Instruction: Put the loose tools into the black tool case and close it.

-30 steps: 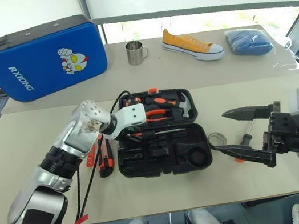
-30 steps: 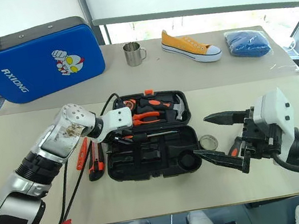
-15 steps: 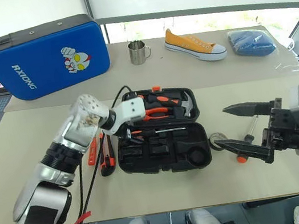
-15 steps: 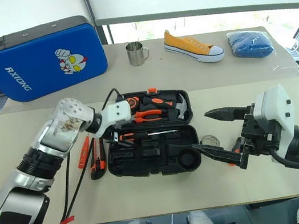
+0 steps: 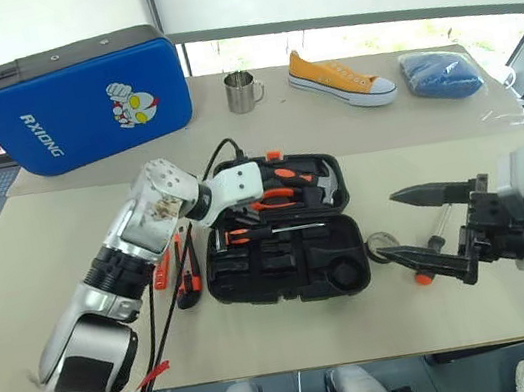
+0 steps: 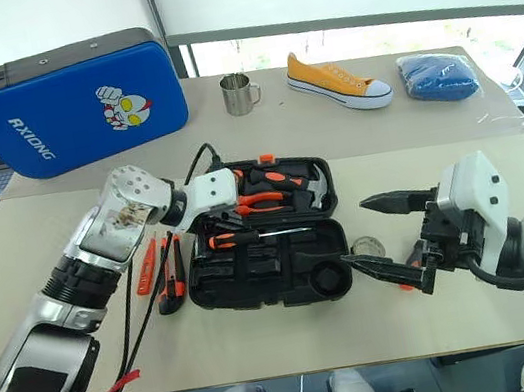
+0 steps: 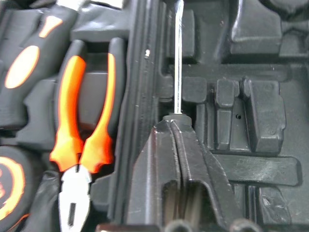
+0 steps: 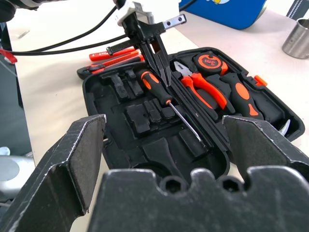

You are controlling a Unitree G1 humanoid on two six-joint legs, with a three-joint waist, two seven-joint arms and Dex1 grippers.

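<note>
The left pincer is hovering closed and empty over the screwdriver in the black tool case. The right pincer is waiting open; the second screwdriver, nearer it, is lying beneath its jaws on the desk.

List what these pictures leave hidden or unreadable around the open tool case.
- Second screwdriver on the table: in the eye views the right gripper covers most of it.
- Slim orange tool and utility knife: partly behind the left arm and its cables.
- Screwdriver in the black tool case: in the left wrist view the shut left gripper hides its handle.
- Tape roll: partly behind the right gripper's lower jaw in the eye views.
</note>
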